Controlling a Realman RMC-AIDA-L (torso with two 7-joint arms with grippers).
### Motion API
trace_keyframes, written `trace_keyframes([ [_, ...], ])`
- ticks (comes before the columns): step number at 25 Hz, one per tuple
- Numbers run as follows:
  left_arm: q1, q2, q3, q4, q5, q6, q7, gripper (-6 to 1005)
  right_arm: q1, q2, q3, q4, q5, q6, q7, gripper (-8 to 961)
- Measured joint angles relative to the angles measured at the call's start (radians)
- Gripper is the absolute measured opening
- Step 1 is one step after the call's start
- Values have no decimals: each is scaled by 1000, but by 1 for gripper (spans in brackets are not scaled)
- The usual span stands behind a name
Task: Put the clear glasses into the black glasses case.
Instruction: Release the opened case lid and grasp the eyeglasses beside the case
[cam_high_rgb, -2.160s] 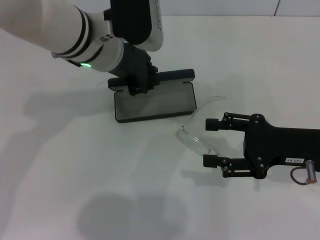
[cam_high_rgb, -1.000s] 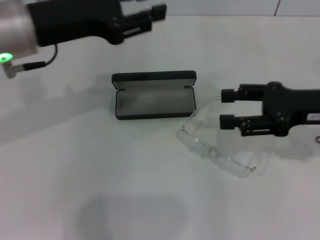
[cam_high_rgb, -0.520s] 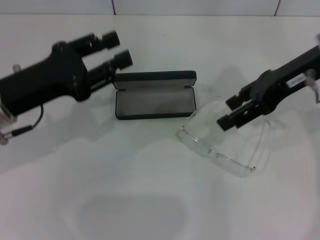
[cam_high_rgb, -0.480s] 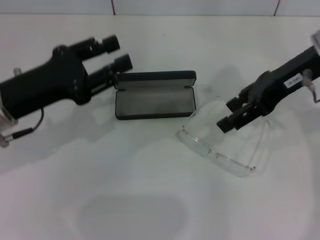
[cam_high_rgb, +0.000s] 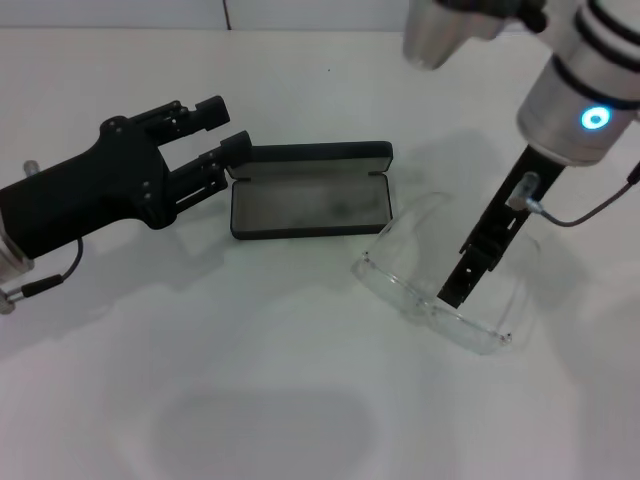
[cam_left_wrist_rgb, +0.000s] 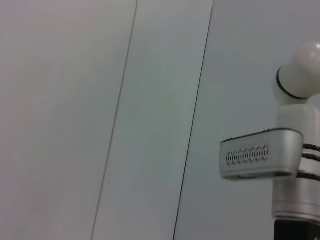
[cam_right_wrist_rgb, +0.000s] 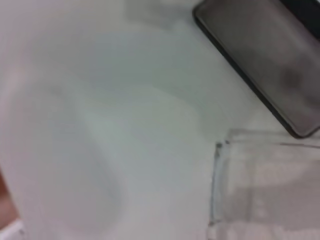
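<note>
The black glasses case (cam_high_rgb: 310, 205) lies open on the white table, grey lining up, its lid (cam_high_rgb: 310, 154) standing along the far edge. It also shows in the right wrist view as the case (cam_right_wrist_rgb: 270, 55). The clear glasses (cam_high_rgb: 437, 312) rest on the table just right of the case, arms pointing away from me; the right wrist view shows their lens (cam_right_wrist_rgb: 260, 185) from close above. My left gripper (cam_high_rgb: 224, 126) hovers open and empty at the case's left end. My right gripper (cam_high_rgb: 455, 292) points straight down over the glasses' lens.
The white table (cam_high_rgb: 250, 380) stretches bare toward me and to the left. A pale panelled wall (cam_left_wrist_rgb: 100, 120) fills the left wrist view, with part of the right arm (cam_left_wrist_rgb: 287, 150) at its edge.
My left gripper has left the case lid and now hovers open beside the case. My right arm has swung from level to pointing down and has dropped over the glasses.
</note>
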Motion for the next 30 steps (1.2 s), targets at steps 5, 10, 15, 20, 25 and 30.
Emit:
trace_keyframes([
  [5,-9,0,-1,-2,7,-6,8,523,26,2,-103,12,-4,57,67,698],
  [10,-25,-1,-1,-12,8,-9,39,523,36,2,-191,28,19,153,111,689],
  [15,-65,0,-1,-63,8,-39,44,524,37,1,-239,51,54,193,123,680],
  [20,-74,0,-1,-70,9,-57,53,524,37,1,-277,94,89,246,125,670],
  [25,-77,0,-1,-70,9,-63,60,524,38,1,-332,140,137,310,125,661],
  [30,-85,-2,1,-78,9,-71,65,524,39,1,-377,168,163,358,126,652],
])
